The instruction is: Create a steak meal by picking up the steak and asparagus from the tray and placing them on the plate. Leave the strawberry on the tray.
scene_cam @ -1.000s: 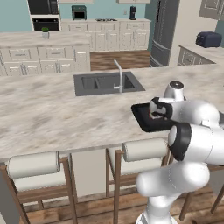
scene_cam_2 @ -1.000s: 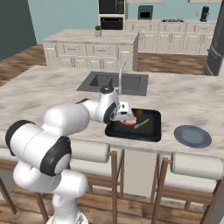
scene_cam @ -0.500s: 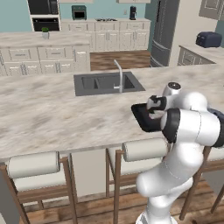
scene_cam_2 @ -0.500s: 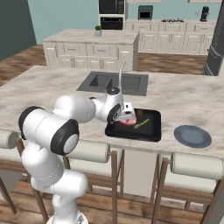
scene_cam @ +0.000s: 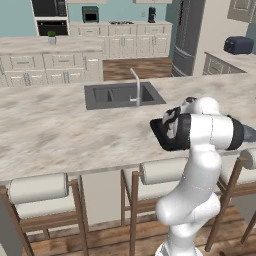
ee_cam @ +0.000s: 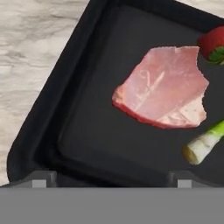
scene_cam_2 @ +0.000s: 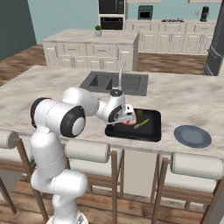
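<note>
The marble counter point(scene_cam_2: 183, 94) was the largest thing in view, with the sink point(scene_cam_2: 114, 82) set into it and the black tray point(scene_cam_2: 151, 129) lying near its front edge; the tray serves here as the landmark. The sink lay beyond the tray's far left corner, its faucet point(scene_cam_2: 120, 72) rising between the two. In the left base view the tray point(scene_cam: 161, 135) showed only as a dark edge past the arm's white forearm.

The grey-blue plate point(scene_cam_2: 192, 136) sat on the counter just to the right of the tray, apart from it and bare.

The gripper point(scene_cam_2: 127, 114) hung over the tray's left part, its jaws spread wide and grasping nothing; in the hand view its two dark fingertips point(ee_cam: 39, 178) stood far apart at the tray's point(ee_cam: 52, 100) near rim.

On the tray, the steak point(ee_cam: 164, 86) lay flat near the middle, also visible from the right base camera as a pink patch point(scene_cam_2: 130, 123) just beneath the gripper. The asparagus point(ee_cam: 205, 143) lay beside the steak's lower corner; whether it touched the steak could not be told. In the right base view it was the green stalk point(scene_cam_2: 141, 124) toward the tray's centre. The strawberry point(ee_cam: 213, 44) rested at the steak's far corner, seemingly touching it, toward the tray's back rim point(scene_cam_2: 139, 112).
</note>
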Controlling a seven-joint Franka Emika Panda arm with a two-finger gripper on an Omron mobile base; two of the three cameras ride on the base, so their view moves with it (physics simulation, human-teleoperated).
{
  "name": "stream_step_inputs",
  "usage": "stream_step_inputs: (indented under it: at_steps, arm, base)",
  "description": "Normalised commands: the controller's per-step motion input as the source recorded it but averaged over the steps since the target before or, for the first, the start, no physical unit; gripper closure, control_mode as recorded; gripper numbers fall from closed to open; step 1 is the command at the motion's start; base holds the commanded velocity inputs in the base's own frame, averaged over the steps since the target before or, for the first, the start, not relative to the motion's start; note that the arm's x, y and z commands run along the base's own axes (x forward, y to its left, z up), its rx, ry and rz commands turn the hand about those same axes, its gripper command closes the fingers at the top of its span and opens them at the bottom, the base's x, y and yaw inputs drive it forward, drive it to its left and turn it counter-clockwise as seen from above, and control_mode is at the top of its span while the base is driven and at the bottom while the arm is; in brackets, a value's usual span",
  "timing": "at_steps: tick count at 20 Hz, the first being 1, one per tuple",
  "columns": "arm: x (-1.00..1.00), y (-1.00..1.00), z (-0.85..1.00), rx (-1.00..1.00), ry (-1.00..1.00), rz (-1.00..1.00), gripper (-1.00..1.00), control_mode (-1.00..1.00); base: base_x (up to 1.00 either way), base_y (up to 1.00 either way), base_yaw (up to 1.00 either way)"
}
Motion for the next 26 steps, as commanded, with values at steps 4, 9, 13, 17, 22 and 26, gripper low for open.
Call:
stream_step_inputs:
  at_steps: [4, 9, 13, 17, 22, 26]
  arm:
    - [0.49, -0.04, -0.22, 0.0, 0.09, 0.07, -1.0, -1.0]
    - [0.45, -0.12, -0.19, 0.0, 0.05, 0.07, -1.0, -1.0]
    - [0.43, -0.13, -0.19, 0.0, 0.03, 0.06, -1.0, -1.0]
    - [0.4, -0.04, -0.26, 0.0, 0.0, 0.06, -1.0, -1.0]
    - [0.32, 0.0, -0.43, 0.0, 0.0, 0.05, -1.0, -1.0]
    - [0.12, 0.0, -0.46, 0.0, 0.0, 0.06, 1.0, -1.0]
  base:
    - [0.0, 0.0, 0.0]
    - [0.0, 0.0, 0.0]
    - [0.0, 0.0, 0.0]
    - [0.0, 0.0, 0.0]
    - [0.0, 0.0, 0.0]
    - [0.0, 0.0, 0.0]
